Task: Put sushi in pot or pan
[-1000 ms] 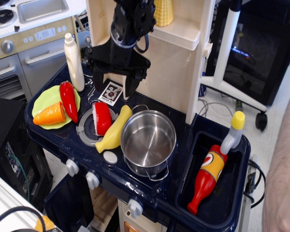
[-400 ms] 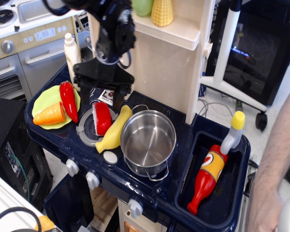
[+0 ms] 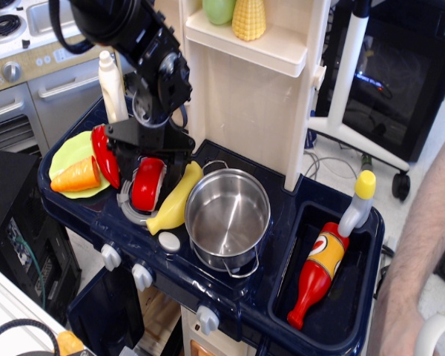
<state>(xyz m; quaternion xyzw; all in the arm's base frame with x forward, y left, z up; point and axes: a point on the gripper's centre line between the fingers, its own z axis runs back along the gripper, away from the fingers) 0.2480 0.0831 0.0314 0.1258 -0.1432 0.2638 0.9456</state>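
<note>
The sushi (image 3: 145, 185), glossy red with a white base, lies on the grey burner ring (image 3: 125, 205) at the left of the toy stove. My black gripper (image 3: 150, 169) has come down over it, open, with a finger on each side; whether the fingers touch it I cannot tell. The shiny steel pot (image 3: 226, 215) stands empty just right of it, upright, with wire loop handles. A yellow banana (image 3: 176, 199) lies between the sushi and the pot.
A green plate (image 3: 67, 152) at the left holds a red pepper (image 3: 102, 154) and an orange carrot (image 3: 76, 176). A white bottle (image 3: 111, 85) stands behind. A ketchup bottle (image 3: 317, 271) lies in the sink (image 3: 356, 319). The cream shelf unit (image 3: 259, 96) rises behind the pot. A person's arm (image 3: 423, 245) is at the right.
My gripper has moved left and down from in front of the shelf unit to sit over the sushi. The sushi now looks shifted slightly left and turned.
</note>
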